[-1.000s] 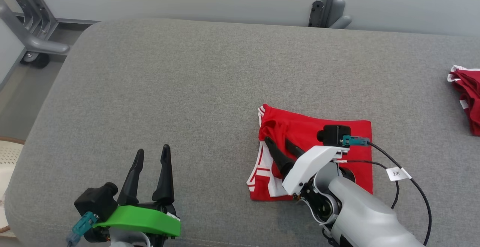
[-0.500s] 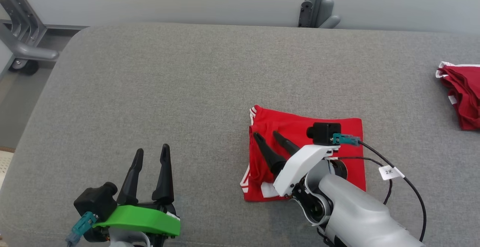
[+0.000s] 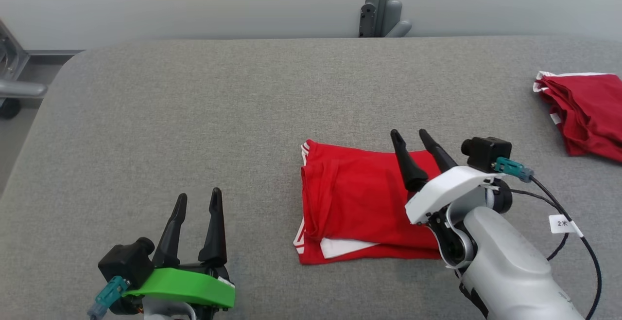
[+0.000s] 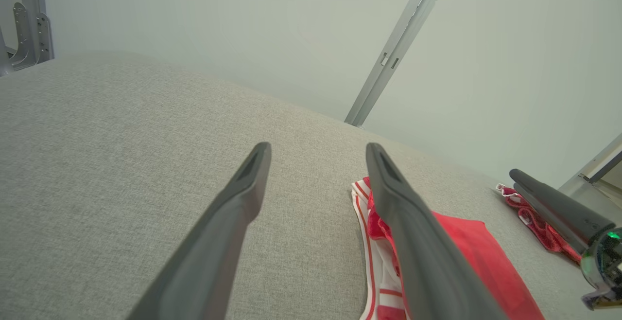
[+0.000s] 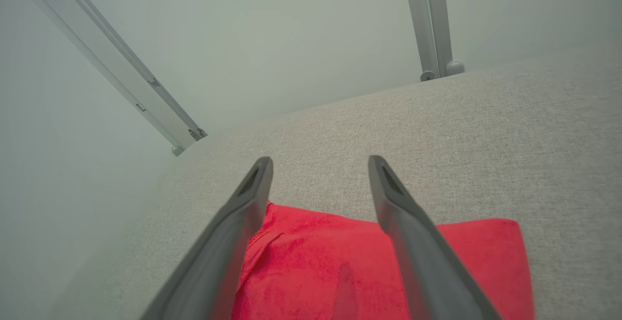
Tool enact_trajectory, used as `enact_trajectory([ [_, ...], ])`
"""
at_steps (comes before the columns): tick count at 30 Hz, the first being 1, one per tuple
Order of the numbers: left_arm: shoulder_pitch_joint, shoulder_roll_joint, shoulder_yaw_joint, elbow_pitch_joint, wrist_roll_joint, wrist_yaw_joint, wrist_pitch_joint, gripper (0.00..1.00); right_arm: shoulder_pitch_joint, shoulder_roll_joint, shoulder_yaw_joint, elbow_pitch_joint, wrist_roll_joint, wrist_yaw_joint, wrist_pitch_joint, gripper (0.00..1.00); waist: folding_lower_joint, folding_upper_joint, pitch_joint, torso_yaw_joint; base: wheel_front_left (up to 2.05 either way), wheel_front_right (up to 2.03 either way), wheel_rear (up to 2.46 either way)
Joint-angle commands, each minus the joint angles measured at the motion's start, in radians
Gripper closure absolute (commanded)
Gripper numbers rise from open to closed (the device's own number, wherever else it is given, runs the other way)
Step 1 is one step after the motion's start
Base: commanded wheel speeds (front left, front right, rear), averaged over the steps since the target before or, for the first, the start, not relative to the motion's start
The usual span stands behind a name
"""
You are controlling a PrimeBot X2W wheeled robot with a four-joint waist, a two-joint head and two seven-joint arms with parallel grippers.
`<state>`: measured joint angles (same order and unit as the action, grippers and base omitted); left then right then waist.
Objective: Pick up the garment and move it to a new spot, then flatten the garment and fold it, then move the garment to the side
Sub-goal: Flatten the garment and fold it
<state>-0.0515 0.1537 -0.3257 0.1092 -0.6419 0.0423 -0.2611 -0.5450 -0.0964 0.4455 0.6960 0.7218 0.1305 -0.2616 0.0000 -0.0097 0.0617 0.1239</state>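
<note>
The right arm [image 3: 505, 261] covers the right end of the red garment [image 3: 354, 198], so that end cannot be seen. The dark red cloth [image 3: 585, 111] far off to the right is cut by the picture's edge. The little white tag [image 3: 562, 223] has a mark that starts with a 2. The bottom edge cuts off the part under the left pincer [image 3: 198, 194]. The bench [image 3: 194, 115] runs out of the picture on the right.
</note>
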Motion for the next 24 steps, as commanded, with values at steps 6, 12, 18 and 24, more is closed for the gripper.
enact_trajectory([
  [6,-0.001,0.006,-0.006,0.010,0.003,-0.002,-0.003,0.00,0.104,0.014,-0.159,-0.101,-0.161,0.000,-0.004,0.00,0.0000,0.0097,-0.006,-0.035,0.00,0.00,0.00],
  [12,0.000,0.011,-0.008,0.018,-0.001,-0.005,-0.003,0.00,0.204,0.033,-0.274,-0.199,-0.261,0.000,-0.004,0.00,0.0000,0.0097,-0.016,-0.046,0.00,0.00,0.00],
  [18,0.014,0.016,-0.011,0.022,-0.004,-0.002,-0.003,0.00,0.294,0.043,-0.344,-0.293,-0.325,0.000,0.005,0.00,0.0000,0.0097,-0.027,-0.045,0.00,0.00,0.00],
  [24,0.018,0.020,-0.012,0.021,-0.006,0.002,-0.003,0.00,0.338,0.045,-0.359,-0.344,-0.318,0.000,0.018,0.00,0.0000,0.0097,-0.032,-0.037,0.00,0.00,0.00],
])
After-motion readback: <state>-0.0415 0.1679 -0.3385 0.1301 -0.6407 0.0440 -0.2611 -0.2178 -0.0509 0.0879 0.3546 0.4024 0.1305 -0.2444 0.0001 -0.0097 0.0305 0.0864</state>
